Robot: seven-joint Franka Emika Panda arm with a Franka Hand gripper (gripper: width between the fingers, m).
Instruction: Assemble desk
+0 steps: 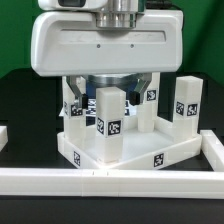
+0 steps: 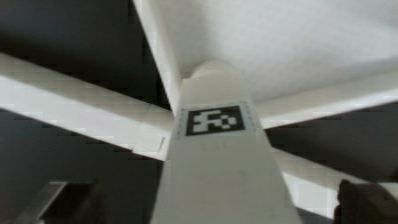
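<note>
The white tray-like tabletop lies on the black table with its hollow side up. Several white tagged legs stand on it: a front one, a left one, a back one and a right one. My gripper hangs over the front leg. In the wrist view this leg runs between my dark fingertips, with a gap on each side. The gripper is open and straddles the leg without gripping it. The gripper's white body hides the top of the back leg.
A long white border rail runs along the front of the table and turns back along the exterior view's right. A short rail end shows at the exterior view's left. The tabletop sits against the front rail.
</note>
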